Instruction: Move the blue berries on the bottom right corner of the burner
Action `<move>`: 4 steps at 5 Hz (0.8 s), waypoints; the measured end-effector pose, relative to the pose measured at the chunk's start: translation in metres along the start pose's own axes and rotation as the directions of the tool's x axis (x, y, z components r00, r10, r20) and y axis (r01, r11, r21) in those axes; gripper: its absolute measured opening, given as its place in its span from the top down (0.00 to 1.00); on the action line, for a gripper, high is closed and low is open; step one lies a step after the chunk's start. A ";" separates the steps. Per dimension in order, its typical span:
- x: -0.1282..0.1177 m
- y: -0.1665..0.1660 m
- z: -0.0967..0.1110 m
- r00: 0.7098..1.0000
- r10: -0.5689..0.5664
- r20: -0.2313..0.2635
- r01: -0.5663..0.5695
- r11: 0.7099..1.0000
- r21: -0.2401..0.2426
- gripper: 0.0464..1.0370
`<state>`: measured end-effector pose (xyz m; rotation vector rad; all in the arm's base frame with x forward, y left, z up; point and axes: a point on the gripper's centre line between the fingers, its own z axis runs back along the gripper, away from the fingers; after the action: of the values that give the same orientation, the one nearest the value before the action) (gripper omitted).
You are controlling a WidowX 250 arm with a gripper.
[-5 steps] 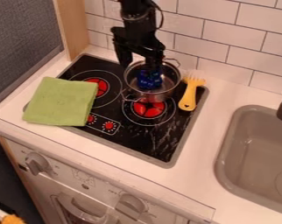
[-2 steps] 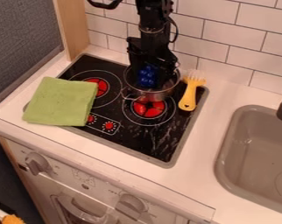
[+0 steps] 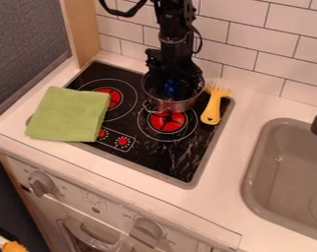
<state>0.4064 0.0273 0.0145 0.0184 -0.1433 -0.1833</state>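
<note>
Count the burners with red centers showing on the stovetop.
2. The left burner is partly under the green cloth; the right burner is just in front of the metal pot. More may be hidden under either.

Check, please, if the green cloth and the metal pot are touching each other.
Apart: the camera view shows black stove top between cloth and pot.

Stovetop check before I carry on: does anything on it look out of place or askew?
Yes. The green cloth partly covers the left burner and overhangs the stovetop, odd beside a heating spot. The pot sits off-centre, only its front overlapping the right burner.
</note>
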 end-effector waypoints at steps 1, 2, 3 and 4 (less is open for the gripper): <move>-0.002 -0.004 0.003 1.000 -0.020 0.003 0.020 1.000 -0.020 0.21; 0.006 -0.002 0.033 0.997 -0.025 0.071 0.028 0.999 -0.039 0.21; 0.006 0.011 0.070 0.990 -0.005 0.139 0.013 0.998 -0.057 0.21; -0.018 0.011 0.114 0.981 -0.005 0.195 0.014 0.999 -0.042 0.21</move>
<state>0.3742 0.0413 0.1252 -0.0422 -0.3352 -0.1978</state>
